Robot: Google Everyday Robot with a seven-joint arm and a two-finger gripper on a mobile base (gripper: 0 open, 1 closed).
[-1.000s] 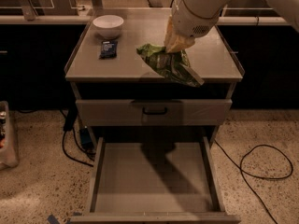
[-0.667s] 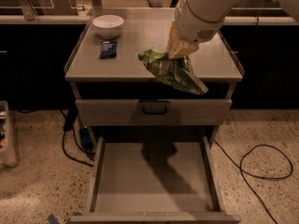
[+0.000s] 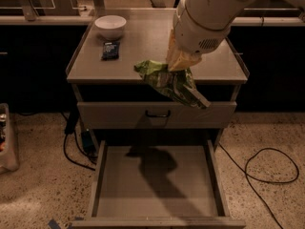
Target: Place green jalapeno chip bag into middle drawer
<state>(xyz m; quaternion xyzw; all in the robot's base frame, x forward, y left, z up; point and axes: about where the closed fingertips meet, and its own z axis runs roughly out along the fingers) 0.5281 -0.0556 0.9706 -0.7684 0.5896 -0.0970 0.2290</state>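
My gripper [image 3: 177, 65], clamped on the green jalapeno chip bag [image 3: 175, 84], hangs above the middle drawer [image 3: 190, 194] (pulled open), approx. its back.

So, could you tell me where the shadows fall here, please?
Camera view: dim, warm light from above; the tool, above the front edge of the cabinet, grips the green jalapeno chip bag, and both cast a dark shadow on the floor of the middle drawer.

We see the crinkled green jalapeno chip bag [image 3: 175, 84] hanging tilted from the gripper [image 3: 178, 65] pinching it, above the open grey middle drawer [image 3: 190, 199].
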